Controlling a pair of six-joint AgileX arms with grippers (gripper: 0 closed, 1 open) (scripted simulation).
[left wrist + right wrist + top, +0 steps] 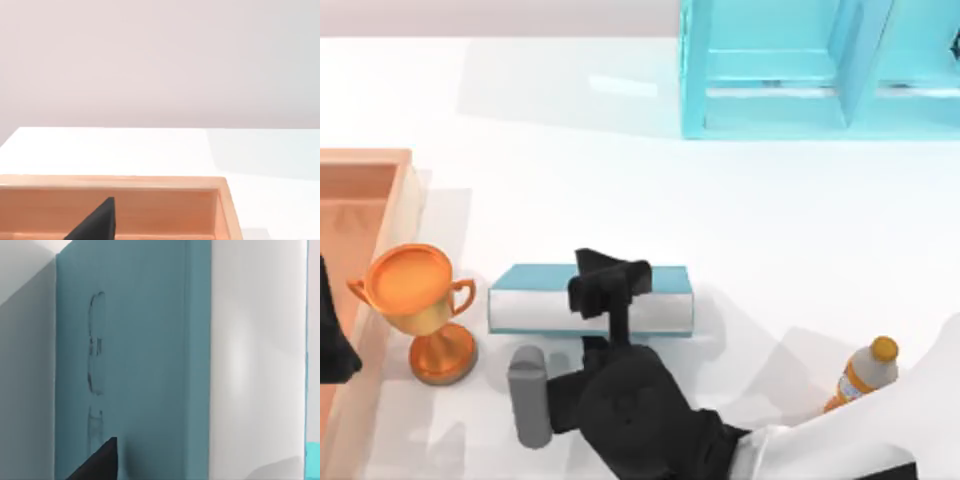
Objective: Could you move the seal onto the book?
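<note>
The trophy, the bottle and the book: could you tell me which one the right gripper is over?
The book: the right gripper hangs over its teal cover, while the trophy and bottle stand off to either side.

Overhead table view; wrist close-up of book [140, 365]

Bright, even light fills all three views, and the white table [620, 170] is close to washed out. In the top view, soft grey shadows spread on the table beside the book [535, 298], under the right arm and beside the orange bottle [865, 372], with a faint pale one left of the light-blue shelf unit [790, 70]. The trophy [415, 290] shows a mild sheen on its cup. Edges look slightly soft throughout. In the right wrist view the book's teal cover carries a darker shaded band, and its white page edges glare. The left wrist view is evenly lit, with a faint shadow across the table.
</note>
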